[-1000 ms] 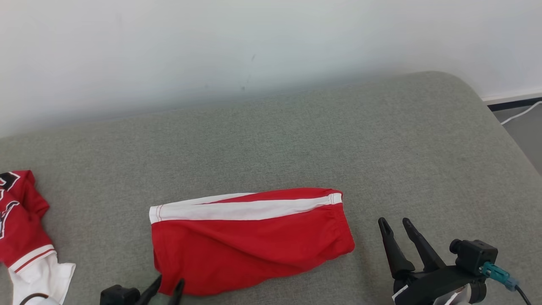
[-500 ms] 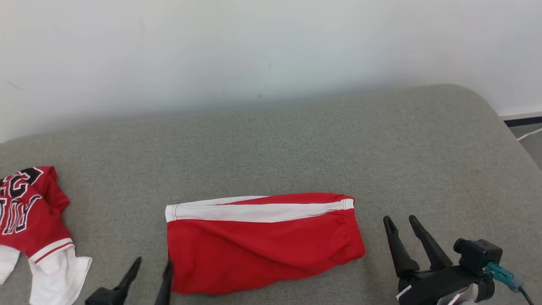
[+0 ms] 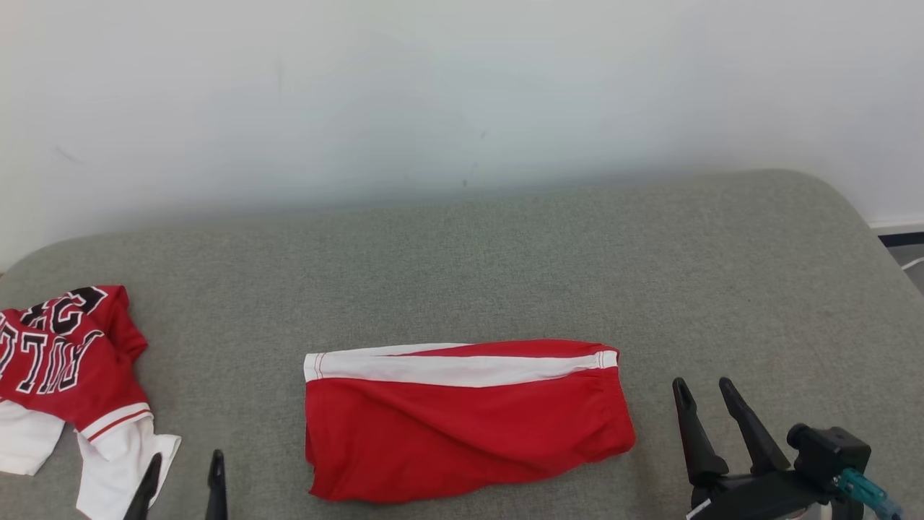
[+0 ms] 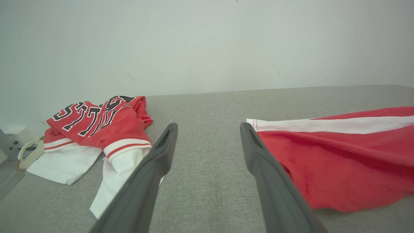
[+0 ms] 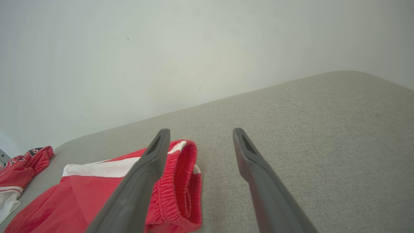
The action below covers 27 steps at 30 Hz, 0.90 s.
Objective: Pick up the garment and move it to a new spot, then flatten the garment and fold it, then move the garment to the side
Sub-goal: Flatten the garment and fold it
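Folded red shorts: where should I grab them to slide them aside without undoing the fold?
Probably by the gathered waistband, coming from the right with the open right pincer. All layers stack thickly there, and that end lies nearest the pincer.

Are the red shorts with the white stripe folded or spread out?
Folded. The red shorts with the white stripe lie flat on the grey cushion as one rectangle, legs stacked.

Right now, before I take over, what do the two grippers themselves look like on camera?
Left gripper and right gripper each have two long, dark grey, tapering fingers with a shallow slot near the tip. A boxy black camera sits on the right wrist's black mount, with a teal plug attached.
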Tool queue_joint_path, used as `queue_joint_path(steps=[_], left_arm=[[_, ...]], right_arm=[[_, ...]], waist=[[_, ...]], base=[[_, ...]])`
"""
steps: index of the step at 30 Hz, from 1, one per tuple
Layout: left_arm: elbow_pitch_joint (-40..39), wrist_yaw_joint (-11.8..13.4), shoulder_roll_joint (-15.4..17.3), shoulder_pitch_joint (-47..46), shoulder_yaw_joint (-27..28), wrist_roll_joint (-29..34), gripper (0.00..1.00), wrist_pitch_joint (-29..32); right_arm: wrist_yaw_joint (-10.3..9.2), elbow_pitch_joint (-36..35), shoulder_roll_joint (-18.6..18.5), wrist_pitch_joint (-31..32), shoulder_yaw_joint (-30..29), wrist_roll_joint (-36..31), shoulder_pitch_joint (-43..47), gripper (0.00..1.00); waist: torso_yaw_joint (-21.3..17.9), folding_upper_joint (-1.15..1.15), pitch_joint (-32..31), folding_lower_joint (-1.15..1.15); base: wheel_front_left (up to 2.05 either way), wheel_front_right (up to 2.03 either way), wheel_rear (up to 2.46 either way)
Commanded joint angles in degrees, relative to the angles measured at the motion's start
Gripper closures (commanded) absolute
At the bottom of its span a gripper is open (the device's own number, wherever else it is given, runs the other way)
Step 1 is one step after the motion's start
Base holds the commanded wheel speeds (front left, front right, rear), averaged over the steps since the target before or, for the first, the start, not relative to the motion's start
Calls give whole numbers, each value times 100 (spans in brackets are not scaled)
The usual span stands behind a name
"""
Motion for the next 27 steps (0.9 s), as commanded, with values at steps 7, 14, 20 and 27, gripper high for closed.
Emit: queue_joint_path(steps=[7,14,20,27], left_arm=[[-202,-132,-158,371,443,203,0,-18],[-289,-200,-336,542,604,409,0,-18],[-272,-303,-471,582,715,517,0,-18],[-254,-367,-600,625,820,627,0,-19]], right_arm=[[3,-41,150,-18,-313,-410,296,0],[3,-165,300,177,-437,-872,441,0],[3,-299,368,282,-522,-1065,513,0],[3,-433,411,376,-612,-1149,554,0]], waist=[[82,0,-101,0],[77,0,-125,0],[44,0,-107,0],[11,0,-85,0]], base=[[0,0,0],[0,0,0],[0,0,0],[0,0,0]])
